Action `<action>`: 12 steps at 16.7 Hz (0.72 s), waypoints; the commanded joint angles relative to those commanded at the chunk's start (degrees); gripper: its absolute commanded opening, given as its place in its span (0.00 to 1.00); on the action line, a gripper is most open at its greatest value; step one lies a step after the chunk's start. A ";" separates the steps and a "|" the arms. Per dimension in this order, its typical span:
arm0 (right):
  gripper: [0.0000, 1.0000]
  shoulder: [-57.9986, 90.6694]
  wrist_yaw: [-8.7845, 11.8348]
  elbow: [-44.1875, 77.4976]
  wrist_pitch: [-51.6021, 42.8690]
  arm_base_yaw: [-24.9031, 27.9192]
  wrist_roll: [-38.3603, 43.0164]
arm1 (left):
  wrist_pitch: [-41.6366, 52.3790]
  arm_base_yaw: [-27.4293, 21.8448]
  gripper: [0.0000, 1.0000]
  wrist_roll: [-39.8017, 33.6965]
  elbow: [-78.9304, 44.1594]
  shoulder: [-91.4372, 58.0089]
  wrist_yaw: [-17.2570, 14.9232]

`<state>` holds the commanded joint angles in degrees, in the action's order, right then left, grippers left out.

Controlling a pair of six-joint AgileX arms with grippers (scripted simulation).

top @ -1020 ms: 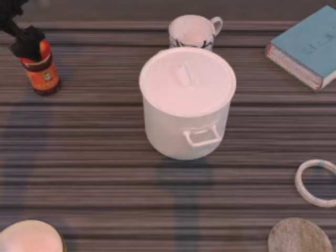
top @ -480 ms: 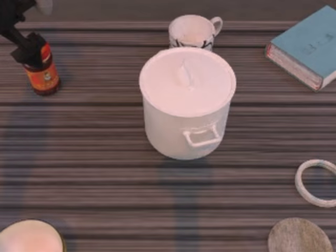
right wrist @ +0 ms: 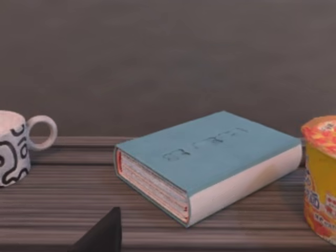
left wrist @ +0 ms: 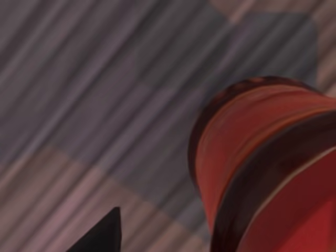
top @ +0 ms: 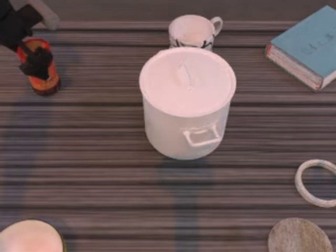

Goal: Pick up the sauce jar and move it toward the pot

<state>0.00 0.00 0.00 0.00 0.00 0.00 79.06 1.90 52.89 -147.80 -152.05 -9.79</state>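
Observation:
The sauce jar [top: 46, 80] stands upright at the table's far left, well apart from the pot [top: 186, 100] in the middle. My left gripper [top: 35, 60] is down over the jar's red-orange lid, open, with its dark fingers beside the lid and most of the lid hidden. In the left wrist view the jar [left wrist: 262, 157] fills one side very close up, and one black fingertip [left wrist: 107, 233] stands apart from it. My right arm is parked out of the top view; only one fingertip [right wrist: 105, 233] of it shows.
A patterned white mug [top: 191, 31] stands just behind the pot. A teal book [top: 307, 47] lies at the back right, next to a yellow cup [right wrist: 320, 173]. A white ring [top: 316, 182], a grey disc [top: 299, 236] and a round pale dish [top: 29, 237] sit along the front.
My left gripper has come down and a little rightward over the jar's lid. The jar, the pot and the right arm have not moved.

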 joint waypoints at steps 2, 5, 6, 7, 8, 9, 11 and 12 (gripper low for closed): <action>1.00 0.00 0.00 0.00 0.00 0.00 0.00 | -2.63 -0.08 1.00 -0.08 3.03 0.77 0.02; 1.00 0.00 0.00 0.00 0.00 0.00 0.00 | -3.24 -0.10 1.00 -0.10 3.69 0.93 0.03; 1.00 0.00 0.00 0.00 0.00 0.00 0.00 | -3.24 -0.10 1.00 -0.10 3.69 0.93 0.03; 1.00 0.00 0.00 0.00 0.00 0.00 0.00 | -3.24 -0.10 1.00 -0.10 3.69 0.93 0.03; 1.00 0.00 0.00 0.00 0.00 0.00 0.00 | -3.24 -0.10 0.92 -0.10 3.69 0.93 0.03; 1.00 0.00 0.00 0.00 0.00 0.00 0.00 | -3.24 -0.10 0.85 -0.10 3.69 0.93 0.03; 1.00 0.00 0.00 0.00 0.00 0.00 0.00 | -3.24 -0.10 0.70 -0.10 3.69 0.93 0.03; 1.00 0.00 0.00 0.00 0.00 0.00 0.00 | -3.24 -0.10 0.62 -0.10 3.69 0.93 0.03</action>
<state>0.00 0.00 0.00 0.00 0.00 0.00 75.83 1.80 52.79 -144.11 -151.12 -9.76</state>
